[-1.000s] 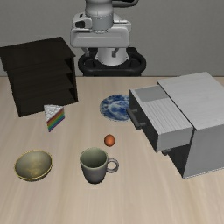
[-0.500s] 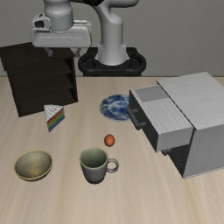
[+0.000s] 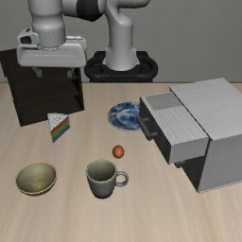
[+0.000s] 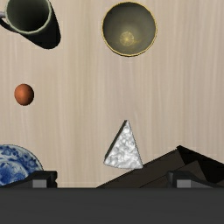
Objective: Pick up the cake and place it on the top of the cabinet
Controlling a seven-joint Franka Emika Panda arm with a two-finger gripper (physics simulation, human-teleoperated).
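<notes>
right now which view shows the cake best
The wrist view: the cake is seen from above, its whole white triangular top unobstructed. The exterior view shows its striped side from farther off, beside the cabinet.

Pale wooden table (image 3: 66, 219) stands (grey floor (image 3: 203, 43) beyond).

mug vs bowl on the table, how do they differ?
The mug has a side handle; the bowl has none. The mug is taller and narrower; the bowl is wider and shallower. The mug is grey-green, the bowl yellower. Both stand upright and empty on the table.
</notes>
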